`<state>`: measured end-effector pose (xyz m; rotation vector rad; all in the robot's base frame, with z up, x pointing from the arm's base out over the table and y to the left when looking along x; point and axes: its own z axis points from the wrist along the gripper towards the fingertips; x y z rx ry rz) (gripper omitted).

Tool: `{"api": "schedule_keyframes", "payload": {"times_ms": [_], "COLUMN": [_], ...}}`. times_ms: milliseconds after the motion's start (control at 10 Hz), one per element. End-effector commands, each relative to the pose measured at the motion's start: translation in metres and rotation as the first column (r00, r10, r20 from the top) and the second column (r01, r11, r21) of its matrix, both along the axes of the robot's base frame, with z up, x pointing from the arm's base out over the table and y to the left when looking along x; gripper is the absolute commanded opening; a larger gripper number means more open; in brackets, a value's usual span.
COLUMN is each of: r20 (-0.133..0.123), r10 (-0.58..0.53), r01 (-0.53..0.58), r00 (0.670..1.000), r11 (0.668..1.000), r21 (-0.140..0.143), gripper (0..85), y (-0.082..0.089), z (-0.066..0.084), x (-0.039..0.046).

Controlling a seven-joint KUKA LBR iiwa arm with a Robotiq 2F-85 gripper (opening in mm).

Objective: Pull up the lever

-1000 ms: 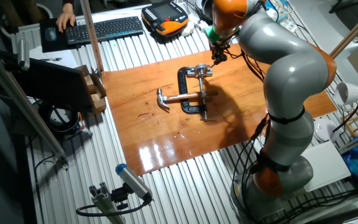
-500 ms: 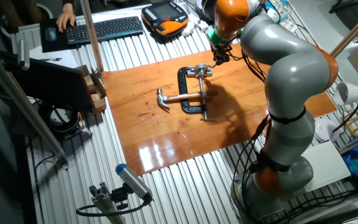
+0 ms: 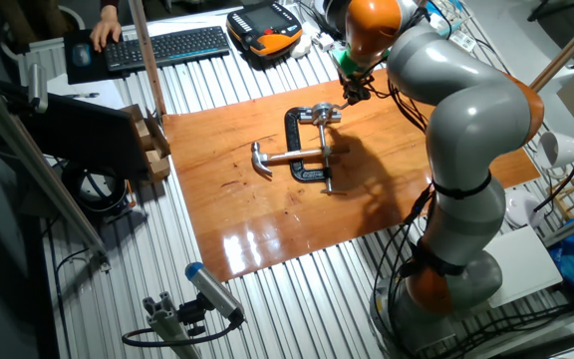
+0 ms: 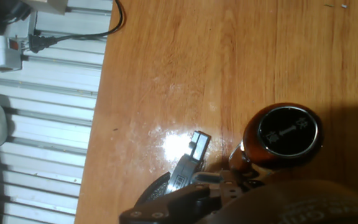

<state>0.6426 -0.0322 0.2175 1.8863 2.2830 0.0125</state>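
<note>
I hold the two-finger gripper (image 3: 352,97) high above the short shiny silver crossbar lever (image 3: 324,115) of the black C-shaped clamp (image 3: 297,145), which lies below and beside my fingers. Whether they are spread, I cannot tell.

Your grey-and-orange arm's two-finger gripper (image 3: 353,95) has drifted slightly right and down over the last second, above the short shiny silver metal crossbar lever (image 3: 323,113) of the black C-shaped clamp (image 3: 297,145). Between the last two looks, barely any shift.
</note>
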Motion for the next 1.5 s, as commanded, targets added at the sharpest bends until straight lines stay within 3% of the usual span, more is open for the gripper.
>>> {"api": "schedule_keyframes", "payload": {"times_ms": [0,200,400,600,900,1000,1200,1400], "r20": [0.01,0.009,-0.021,-0.043,-0.035,-0.041,-0.054,-0.037], "r10": [0.005,-0.003,-0.027,-0.089,-0.129,-0.13,-0.105,-0.074], "r01": [-0.005,0.003,0.027,0.088,0.128,0.128,0.104,0.074], "r00": [1.0,1.0,0.999,0.995,0.991,0.991,0.993,0.997], "r11": [1.0,1.0,1.0,0.996,0.991,0.991,0.994,0.997], "r21": [0.0,-0.002,0.002,-0.015,-0.037,-0.041,-0.023,-0.014], "gripper": [0.0,0.0,0.0,0.0,0.0,0.0,0.0,0.0], "y": [0.0,0.0,0.0,0.001,0.024,0.022,0.004,-0.011], "z": [0.0,0.0,0.0,0.001,-0.003,0.0,0.011,0.007], "x": [0.0,0.0,0.0,-0.0002,-0.0057,-0.0067,-0.0046,-0.0072]}}
